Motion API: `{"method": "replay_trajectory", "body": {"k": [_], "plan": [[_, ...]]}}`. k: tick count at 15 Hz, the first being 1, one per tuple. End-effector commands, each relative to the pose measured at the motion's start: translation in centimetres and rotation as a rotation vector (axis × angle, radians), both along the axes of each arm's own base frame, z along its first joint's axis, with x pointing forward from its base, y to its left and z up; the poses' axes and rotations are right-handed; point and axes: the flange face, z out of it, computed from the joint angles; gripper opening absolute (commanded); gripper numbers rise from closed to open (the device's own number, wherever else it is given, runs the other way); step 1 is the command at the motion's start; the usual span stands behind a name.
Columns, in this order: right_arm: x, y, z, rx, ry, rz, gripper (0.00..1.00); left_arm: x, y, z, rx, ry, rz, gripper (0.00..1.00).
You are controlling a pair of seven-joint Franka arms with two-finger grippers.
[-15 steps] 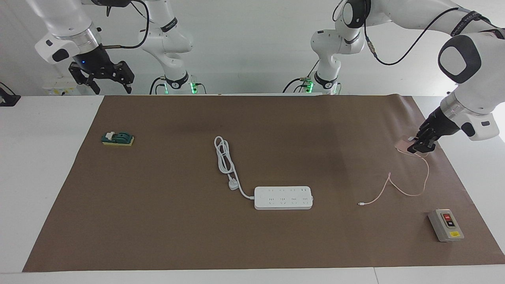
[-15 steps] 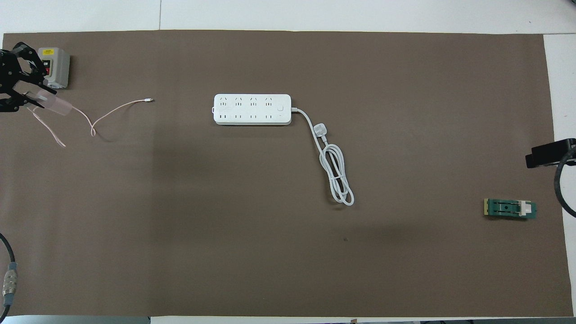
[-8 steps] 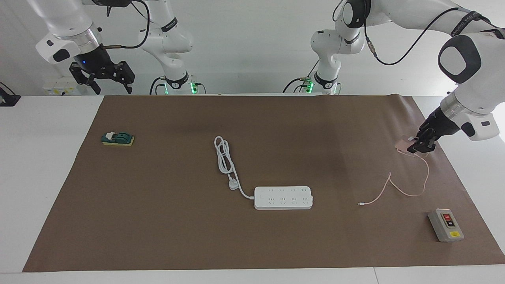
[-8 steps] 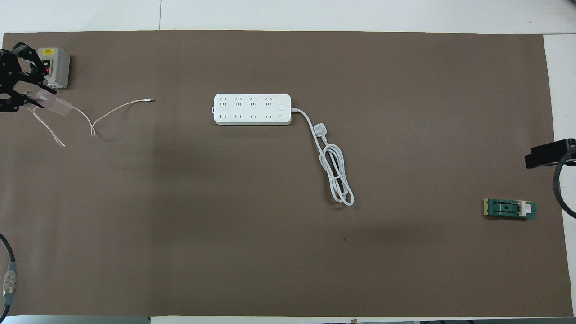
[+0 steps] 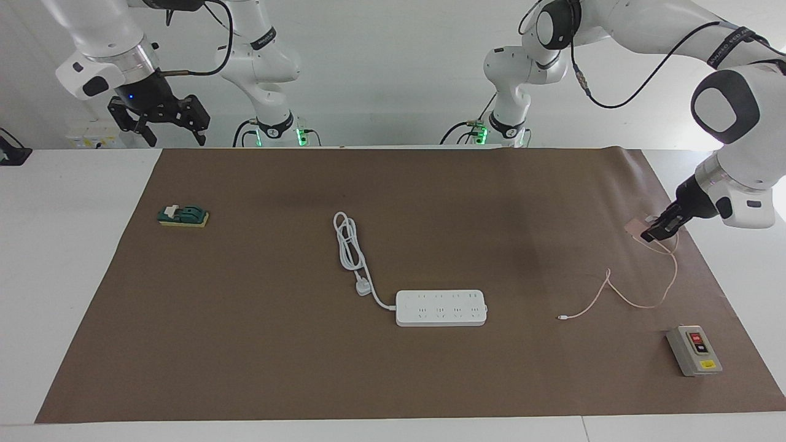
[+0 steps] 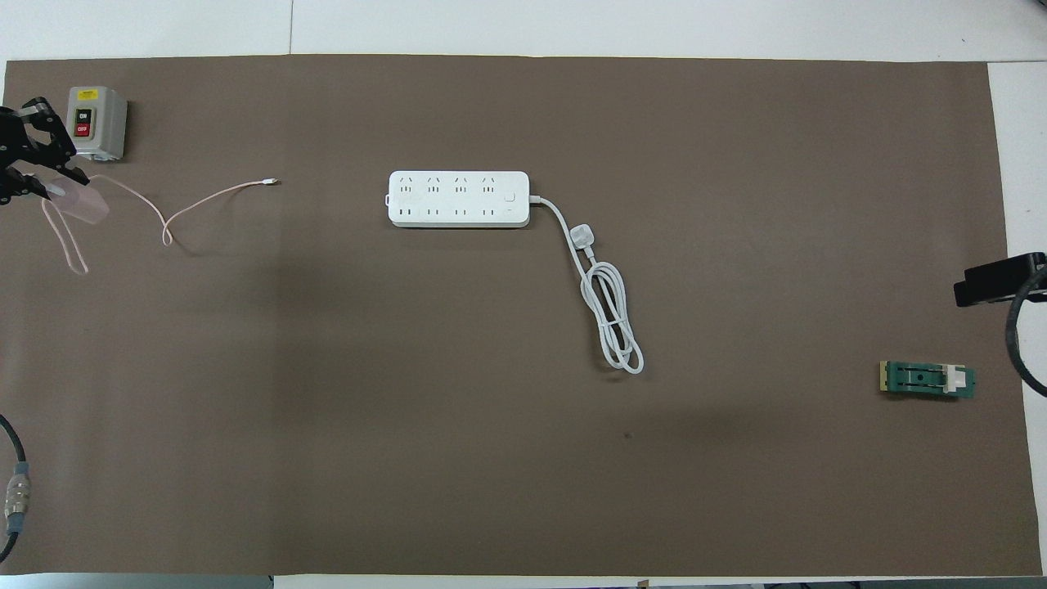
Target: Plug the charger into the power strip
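Your left gripper (image 5: 653, 231) has its jaws closed on the pale-pink charger (image 5: 635, 228), held well above the brown mat (image 5: 245, 344) at the left arm's end, with its thin pink cable (image 5: 638, 301) trailing down onto the mat. The power strip (image 5: 441, 307) lies near the mat's middle, well apart from the charger, its white cord (image 5: 350, 245) coiled nearer the robots. The grey switch box (image 6: 96, 123) reads ON and OFF on its buttons; your right gripper (image 5: 161, 123) waits, jaws apart, above the white table (image 5: 61, 245) near the green block (image 5: 183, 216).
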Motion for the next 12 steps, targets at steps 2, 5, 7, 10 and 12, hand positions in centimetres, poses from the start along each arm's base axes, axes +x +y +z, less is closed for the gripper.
{"method": "replay_trajectory", "body": {"k": [2,5,7,10,12], "plan": [[-0.5,-0.4,0.2,0.007,0.006,0.008,1.0,0.2,0.2,0.8,-0.001,-0.011,-0.035,0.0],[-0.5,-0.4,0.1,0.007,0.008,0.008,1.0,0.2,0.5,0.8,-0.022,-0.015,-0.051,0.0],[-0.5,-0.4,0.1,0.007,0.008,0.008,1.0,0.3,0.3,0.8,-0.075,-0.026,0.0,0.0],[-0.5,-0.4,0.2,0.007,0.006,0.008,1.0,1.0,-1.5,0.6,-0.069,-0.032,0.177,0.0],[-0.5,-0.4,0.2,0.007,0.006,0.008,1.0,2.0,-4.6,0.2,-0.059,-0.059,0.279,0.0]]}}
